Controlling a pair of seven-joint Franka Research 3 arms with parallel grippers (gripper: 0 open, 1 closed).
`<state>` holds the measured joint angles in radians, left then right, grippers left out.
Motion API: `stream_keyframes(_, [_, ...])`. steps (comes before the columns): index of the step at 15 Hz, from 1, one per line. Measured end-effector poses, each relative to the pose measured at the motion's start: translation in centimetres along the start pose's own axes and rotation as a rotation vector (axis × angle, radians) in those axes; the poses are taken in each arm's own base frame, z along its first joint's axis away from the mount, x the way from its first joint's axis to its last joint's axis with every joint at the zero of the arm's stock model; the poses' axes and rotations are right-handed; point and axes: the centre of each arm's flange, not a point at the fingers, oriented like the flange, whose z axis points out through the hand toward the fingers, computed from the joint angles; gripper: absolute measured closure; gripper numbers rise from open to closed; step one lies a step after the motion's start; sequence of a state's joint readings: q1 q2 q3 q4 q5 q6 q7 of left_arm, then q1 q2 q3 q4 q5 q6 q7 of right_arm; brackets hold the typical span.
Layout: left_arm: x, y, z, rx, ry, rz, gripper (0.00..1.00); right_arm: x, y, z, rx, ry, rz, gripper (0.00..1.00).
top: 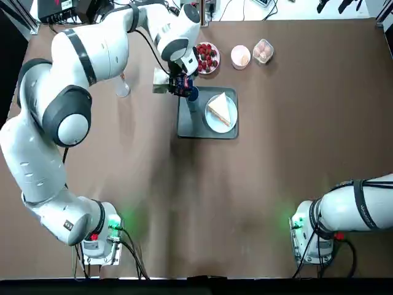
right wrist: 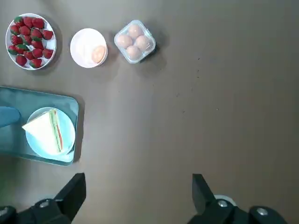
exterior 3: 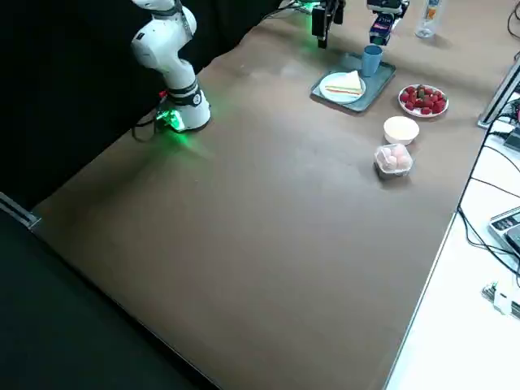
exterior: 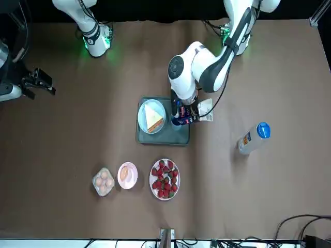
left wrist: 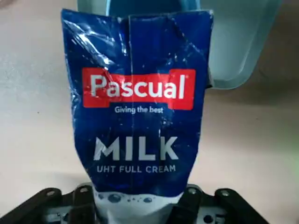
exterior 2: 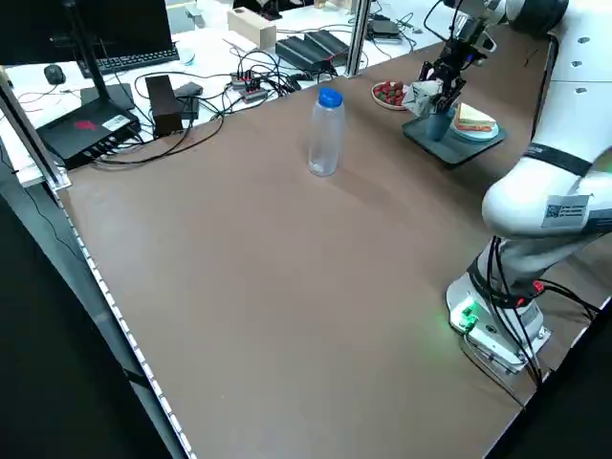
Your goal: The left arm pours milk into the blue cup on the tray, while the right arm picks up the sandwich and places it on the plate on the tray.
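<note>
Blue-and-white card, the milk (left wrist: 140, 112) sits clamped in my left pincer (left wrist: 135, 210), the cup (left wrist: 152, 5) just beyond it; the creased carton looks soft, so I'd grip its lower body lightly. Right pincer (right wrist: 139, 200) gapes, sandwich (right wrist: 46, 131) already plated nearby.

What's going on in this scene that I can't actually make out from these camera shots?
- Milk level inside the blue cup: its wall hides it in the right side view; the carton covers most of it in the left wrist view.
- Whether milk is flowing: the left end effector and arm crowd the spout in the top view.
- Sandwich filling: only its green and red edge shows, the bread hides the rest.
</note>
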<state>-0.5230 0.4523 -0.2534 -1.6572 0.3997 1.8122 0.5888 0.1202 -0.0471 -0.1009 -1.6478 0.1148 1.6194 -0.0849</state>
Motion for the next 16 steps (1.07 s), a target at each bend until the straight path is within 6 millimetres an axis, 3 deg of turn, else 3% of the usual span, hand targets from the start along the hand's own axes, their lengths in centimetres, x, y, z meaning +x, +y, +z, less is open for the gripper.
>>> stream_keyframes(10, [-0.1,-0.3,0.4,-0.006,-0.004,-0.006,0.56,0.0,0.2,0.1,-0.001,0.000,0.002,0.00])
stream_keyframes(13, [-1.9,-2.0,0.1,-0.052,0.026,-0.055,0.57,0.0,0.1,0.1,-0.003,0.000,0.000,0.00])
stream_keyframes(16, [-5.2,-3.2,-2.5,-0.140,0.074,-0.066,0.57,0.0,0.1,0.1,-0.004,-0.001,0.000,0.00])
